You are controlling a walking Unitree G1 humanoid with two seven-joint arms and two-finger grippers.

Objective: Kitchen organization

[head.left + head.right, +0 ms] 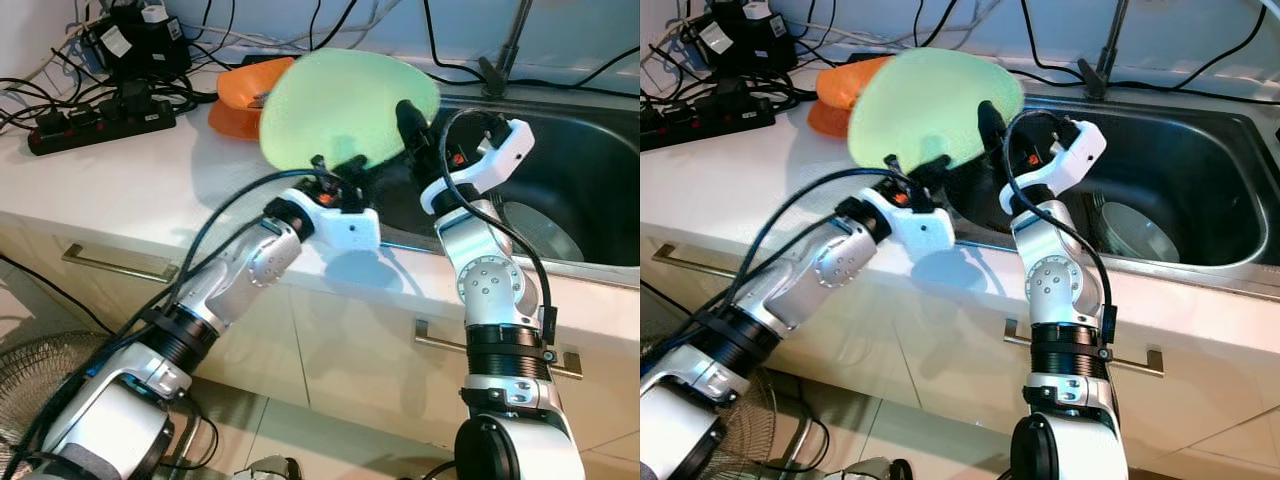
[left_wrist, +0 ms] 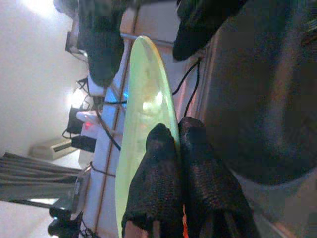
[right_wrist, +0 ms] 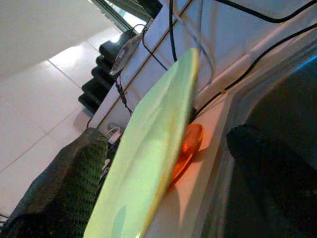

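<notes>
A pale green plate (image 1: 340,100) is held up on edge over the counter, beside the sink (image 1: 590,170). My left gripper (image 1: 337,172) is shut on its lower rim; in the left wrist view both black fingers (image 2: 166,183) pinch the plate (image 2: 143,124). My right gripper (image 1: 408,118) is at the plate's right edge and stands open. In the right wrist view its fingers (image 3: 64,188) straddle the plate (image 3: 153,144) with a wide gap on one side. Orange dishes (image 1: 245,95) lie stacked on the counter behind the plate.
A pale plate (image 1: 545,230) lies in the sink basin, with the faucet (image 1: 505,50) at the back. A black power strip (image 1: 100,125) and tangled cables crowd the counter's far left. Drawer handles (image 1: 120,265) run below the counter edge.
</notes>
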